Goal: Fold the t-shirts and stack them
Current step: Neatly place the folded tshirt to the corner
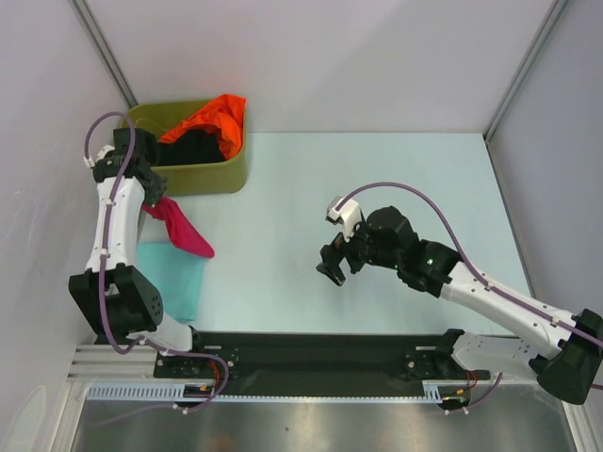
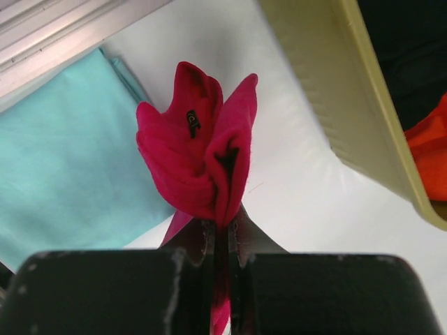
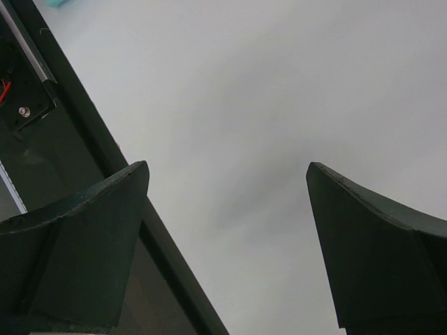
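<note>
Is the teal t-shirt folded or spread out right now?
Folded: the teal t-shirt lies flat as a compact rectangle, no sleeves showing, layers doubled along one edge.

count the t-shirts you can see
4: crimson t-shirt hanging from the left claw, teal t-shirt folded on the table, orange t-shirt and black t-shirt in the olive tub; more may lie hidden underneath.

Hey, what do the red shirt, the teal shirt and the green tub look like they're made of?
Red shirt: soft matte cloth, probably cotton jersey; it bunches into limp folds where the left hand pinches it. Teal shirt: similar matte cloth, flat with soft folded edges. Olive tub: seemingly rigid moulded plastic, smooth, slightly glossy, straight-walled.
</note>
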Tool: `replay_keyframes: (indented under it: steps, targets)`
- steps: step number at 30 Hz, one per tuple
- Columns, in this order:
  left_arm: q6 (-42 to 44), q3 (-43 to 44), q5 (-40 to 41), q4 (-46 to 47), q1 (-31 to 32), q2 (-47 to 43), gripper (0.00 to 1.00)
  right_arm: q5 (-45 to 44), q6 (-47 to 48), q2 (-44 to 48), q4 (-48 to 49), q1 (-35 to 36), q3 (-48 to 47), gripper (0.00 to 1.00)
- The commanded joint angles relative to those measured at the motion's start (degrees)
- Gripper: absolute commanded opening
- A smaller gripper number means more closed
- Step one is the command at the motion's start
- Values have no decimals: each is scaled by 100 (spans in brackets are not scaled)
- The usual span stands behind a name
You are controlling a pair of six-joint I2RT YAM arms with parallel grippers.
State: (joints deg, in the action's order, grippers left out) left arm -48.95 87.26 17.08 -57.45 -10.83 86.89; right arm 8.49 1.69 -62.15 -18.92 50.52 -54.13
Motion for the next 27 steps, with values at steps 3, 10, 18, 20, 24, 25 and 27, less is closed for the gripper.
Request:
replay_keyframes:
  steps: [3,10,18,20,24,25,27]
  targets:
    - [104,537,278,-240,-68,73,0,12,-20,142,108,28,78,100]
    - [289,432,296,-214,-200,47,0,-14,15,151,108,28,113,100]
    - [491,55,340,-109,-341,-164,0,3,6,115,108,28,122,100]
    - [562,1,383,-91,-358,-190,0,3,-11,115,99,28,122,100]
    - [571,-226,454,-161,-446,-287,0,12,-11,115,64,28,122,100]
    - [571,-280,463,-135,-472,-313,0,21,-11,107,72,28,122,100]
    - [614,-411,454,-73,-508,-410,0,38,-37,89,64,37,122,100]
